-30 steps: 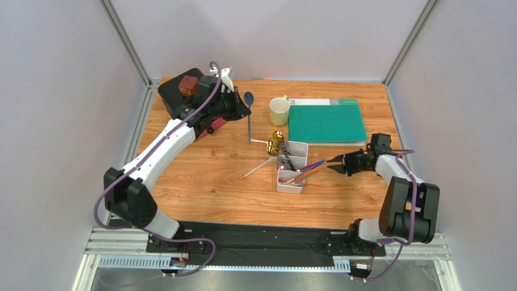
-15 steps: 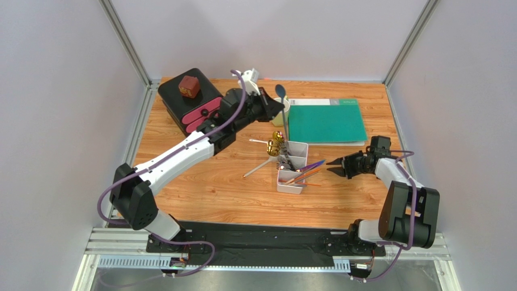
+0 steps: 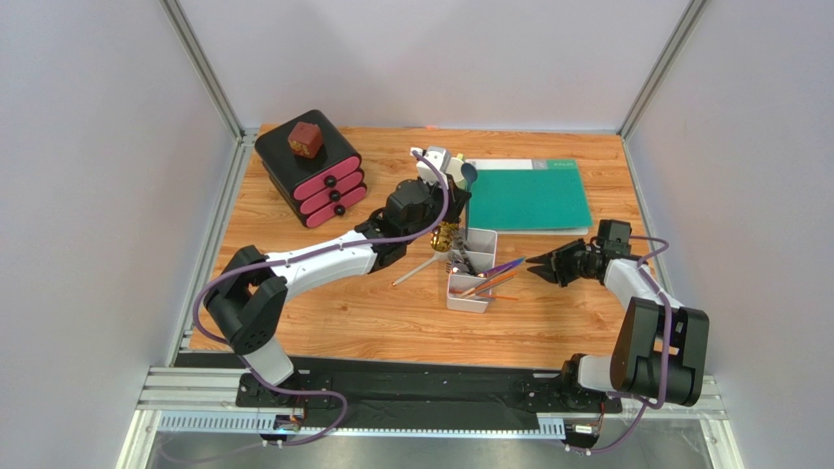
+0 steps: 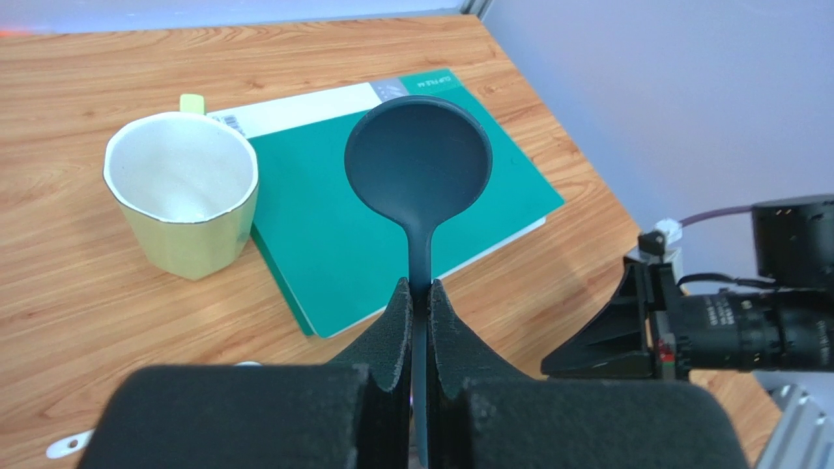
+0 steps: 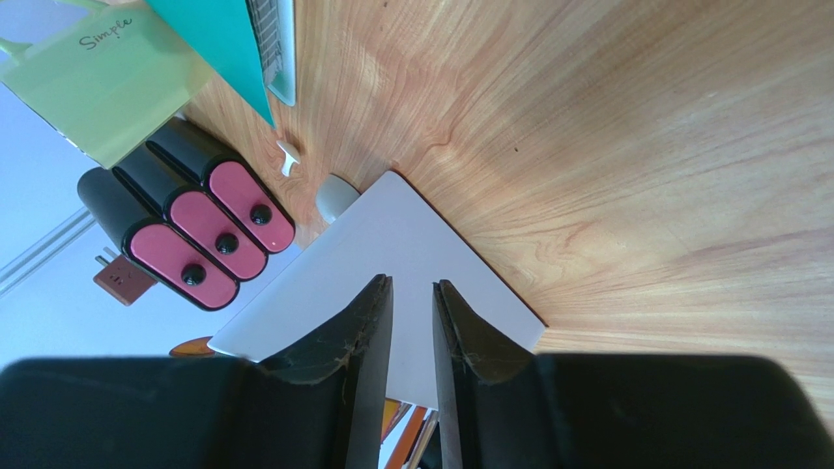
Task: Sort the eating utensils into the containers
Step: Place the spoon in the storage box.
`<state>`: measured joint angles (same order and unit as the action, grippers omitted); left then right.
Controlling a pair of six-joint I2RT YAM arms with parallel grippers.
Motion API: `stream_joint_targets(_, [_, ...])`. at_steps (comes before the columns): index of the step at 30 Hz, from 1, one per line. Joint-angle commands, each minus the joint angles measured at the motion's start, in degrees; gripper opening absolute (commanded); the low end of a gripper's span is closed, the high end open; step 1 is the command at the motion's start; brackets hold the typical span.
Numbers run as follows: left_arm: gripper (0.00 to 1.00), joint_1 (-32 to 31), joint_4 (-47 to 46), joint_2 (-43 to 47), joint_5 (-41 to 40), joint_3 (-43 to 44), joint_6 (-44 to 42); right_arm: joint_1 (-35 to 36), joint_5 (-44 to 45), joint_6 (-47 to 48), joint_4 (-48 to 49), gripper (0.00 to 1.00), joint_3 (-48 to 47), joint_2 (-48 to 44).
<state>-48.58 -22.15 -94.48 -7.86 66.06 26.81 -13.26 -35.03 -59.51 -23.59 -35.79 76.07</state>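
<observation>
While the left gripper point(image 4: 418, 290) clamps the blue spoon point(image 4: 418, 161) by its handle, the bowl juts out ahead.

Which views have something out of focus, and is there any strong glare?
Left wrist: the left gripper is blurred at its base along the bottom edge; spoon and mug are sharp. Right wrist: the right gripper has a blurred base too; the table grain is sharp. Top view: even light, soft shadows, no strong glare.
</observation>
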Motion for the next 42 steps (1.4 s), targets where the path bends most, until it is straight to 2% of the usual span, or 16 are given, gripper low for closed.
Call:
stream_joint_targets(1, [0.0, -1.69, -10.71, -0.71, 0.39, -1.9, -5.09, 0.25, -0.31, 2.73, 1.89, 0.27, 0.46, -0.93])
stream_joint_targets(20, [0.0, -4.33, -12.21, -1.76, -4.18, -7.53, -6.06, 0.16, -1.36, 4.22, 2.06, 0.24, 1.51, -0.14])
stream_joint_targets(25, [0.0, -4.33, -9.24, -2.11, -4.53, -6.65, -5.71, 0.25, -1.27, 4.13, 1.97, 0.24, 1.86, -0.22])
stream_joint_targets(28, [0.13, -4.33, -5.64, -2.46, -5.24, -5.77, -5.63, 0.25, -1.27, 3.96, 1.89, 0.24, 1.78, -0.22])
stream_joint_targets(37, [0.17, -4.77, -1.14, -1.77, -5.94, -7.08, -6.59, 0.25, -0.66, 3.17, 2.67, 0.24, 1.95, -0.14])
stream_joint_targets(39, [0.15, -4.86, -1.23, -1.06, -6.2, -7.79, -6.68, 0.25, -0.39, 3.17, 2.85, 0.24, 2.3, -0.14])
stream_joint_targets(40, [0.12, -4.86, -1.23, -1.06, -6.29, -8.31, -6.59, 0.25, -0.39, 3.08, 3.2, 0.24, 2.83, -0.14])
stream_joint_targets(41, [0.0, -4.86, -1.31, -1.15, -6.9, -8.41, -6.42, 0.25, -0.48, 2.99, 3.29, 0.24, 3.01, 0.13])
stream_joint_targets(42, [0.0, -4.86, -1.23, -1.5, -7.17, -8.41, -6.24, 0.25, -0.57, 2.99, 3.47, 0.24, 3.27, 0.3])
